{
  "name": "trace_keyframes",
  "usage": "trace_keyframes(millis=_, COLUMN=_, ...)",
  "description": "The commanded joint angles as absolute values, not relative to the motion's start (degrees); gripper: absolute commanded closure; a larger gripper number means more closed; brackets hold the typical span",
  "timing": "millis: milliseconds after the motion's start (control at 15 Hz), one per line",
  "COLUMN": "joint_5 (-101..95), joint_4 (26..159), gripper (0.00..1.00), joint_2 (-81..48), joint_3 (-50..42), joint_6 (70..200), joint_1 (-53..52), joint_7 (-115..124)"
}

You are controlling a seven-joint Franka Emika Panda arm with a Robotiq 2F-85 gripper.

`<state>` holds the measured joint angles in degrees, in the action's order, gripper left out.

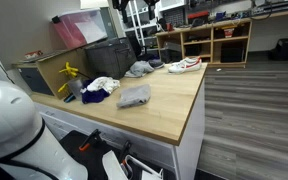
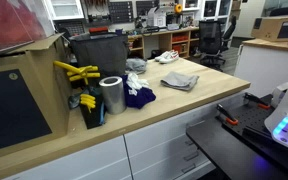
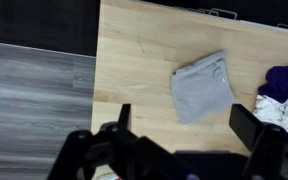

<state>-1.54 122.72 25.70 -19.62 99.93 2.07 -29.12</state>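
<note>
- Your gripper (image 3: 184,113) is spread as wide as it goes, with nothing between the fingers (image 3: 124,118) and nothing touching them.
- The nearest thing is the grey folded cloth (image 3: 202,88). It lies flat on the wooden countertop (image 3: 134,60), alone on bare wood.
- In the wrist view the cloth sits at 12 o'clock from the midpoint of the fingers, slightly toward 1. Its near edge falls between the two fingertips. The gripper hangs above it, clearly apart.
- The cloth is close to square and rotated a little anticlockwise. Its slightly longer side runs roughly 12 to 6, though I can't call that firmly. The line through your fingers runs 9 to 3, so it crosses that side.
- At 3 o'clock of the cloth, near but not touching, is a purple and white clothes pile (image 3: 284,92).
- At 9 o'clock the counter edge drops to the grey plank floor (image 3: 34,100), well apart from the cloth.
- In both exterior views the cloth (image 1: 134,96) (image 2: 180,80) is mid-counter, with a red and white shoe (image 1: 184,65) beyond it.
- There is only one arm, so no choice of nearer hand.
</note>
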Motion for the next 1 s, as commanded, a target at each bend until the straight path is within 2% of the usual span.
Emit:
trace_keyframes(millis=0, joint_5=-0.97, joint_4=122.59, gripper=0.00, joint_2=25.42, joint_3=-18.50, joint_6=99.83, joint_1=3.50, joint_7=-29.63)
trace_keyframes(millis=400, joint_5=-1.14, joint_4=123.08, gripper=0.00, joint_2=25.63, joint_3=-18.38, joint_6=99.62, joint_1=3.38, joint_7=-30.00)
trace_keyframes(millis=933, joint_5=0.11, joint_4=135.73, gripper=0.00, joint_2=27.86, joint_3=-13.78, joint_6=108.20, joint_1=2.98, joint_7=-24.89)
